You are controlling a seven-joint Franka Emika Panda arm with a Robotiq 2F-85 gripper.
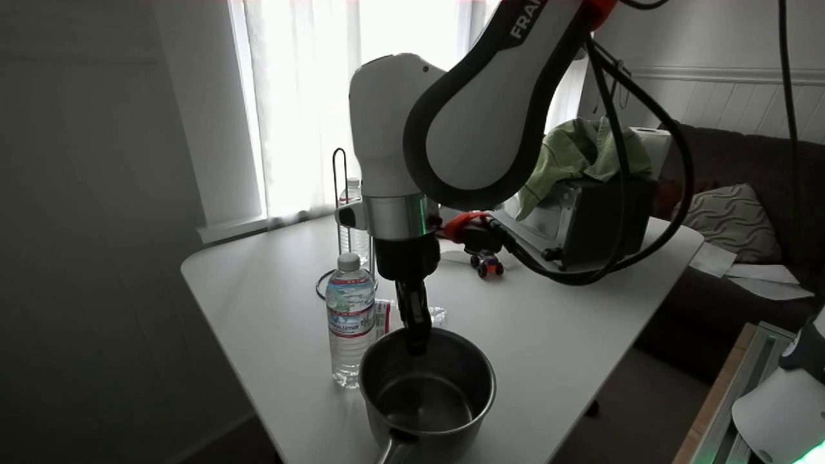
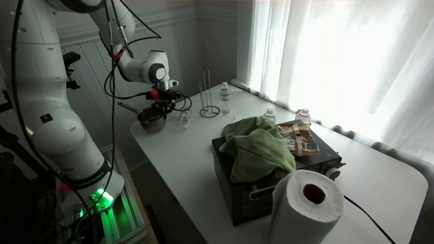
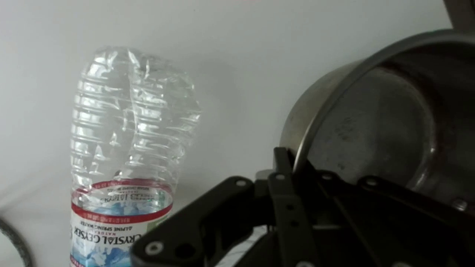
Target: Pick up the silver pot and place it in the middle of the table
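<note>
The pot (image 1: pixel 427 399) is at the near end of the tabletop (image 1: pixel 548 322) in an exterior view, and the move turns on this: it lies to the near side of the pincer (image 3: pixel 297 163), while the middle where it belongs lies to the far side. Its long axis runs near to far, with the handle (image 1: pixel 394 449) pointing near and slightly left; the grasp is at the opposite side, on the far stretch of rim (image 3: pixel 336 92). Only one arm (image 1: pixel 477 129) is at work, reaching over from above. In the wrist view the pincer is narrow, one finger outside the wall and one inside, the rim between them; it looks clamped there, though how firmly I cannot tell. From the pincer, the bowl lies to the right in that view, and a crumpled bottle (image 3: pixel 126 141) lies on its side to the left, apart from the pot. In an exterior view the same bottle lies just right of the pot, towards the middle, so I would want the pot raised clear before it travels. An upright bottle (image 1: pixel 351 328) stands just left of the pot and could be knocked by a swing that way. Held by the rim opposite the handle, the pot will probably tip handle-down as it leaves the tabletop.
</note>
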